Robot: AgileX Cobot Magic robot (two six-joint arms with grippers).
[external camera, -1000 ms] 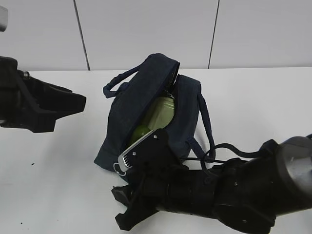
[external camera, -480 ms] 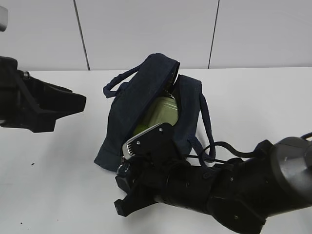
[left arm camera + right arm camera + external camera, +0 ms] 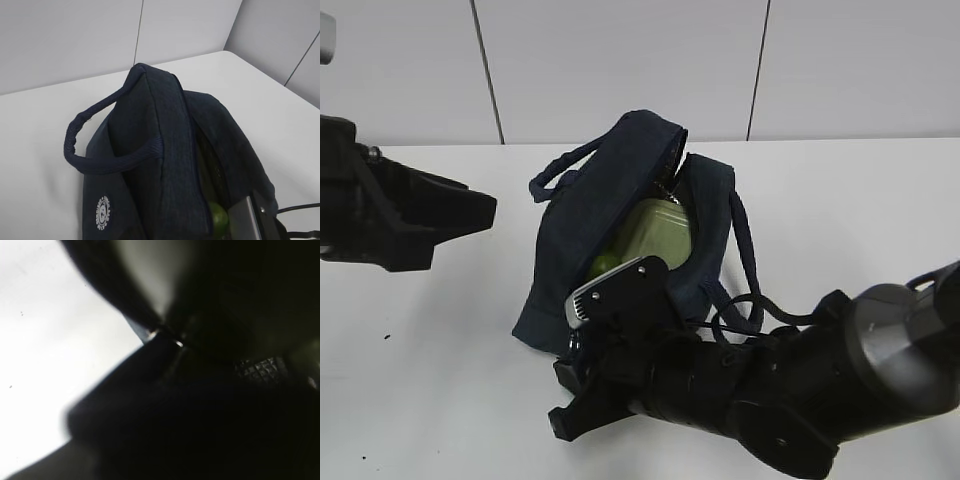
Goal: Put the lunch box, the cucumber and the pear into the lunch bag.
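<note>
The navy lunch bag (image 3: 582,215) stands mid-table with its top zipper open; the left wrist view shows it from above (image 3: 170,145). The sage-green lid of the lunch box (image 3: 660,234) shows inside the opening. A yellow-green rounded thing (image 3: 604,263) lies below it, also in the left wrist view (image 3: 218,218); I cannot tell whether it is the pear or the cucumber. My right gripper (image 3: 568,395) is pressed against the bag's lower front; its wrist view is dark and its jaws are hidden. My left gripper (image 3: 470,212) hovers left of the bag, apart from it.
The bag's two loop handles hang out, one at the back left (image 3: 558,168) and one on the right (image 3: 744,250). A black cable (image 3: 760,310) loops beside the right arm. The white table (image 3: 440,340) meets a grey wall behind.
My right arm has moved slightly against the bag's front. The metal ring pull seen earlier is now hidden behind it. The opening has widened and more of the lunch box shows.
</note>
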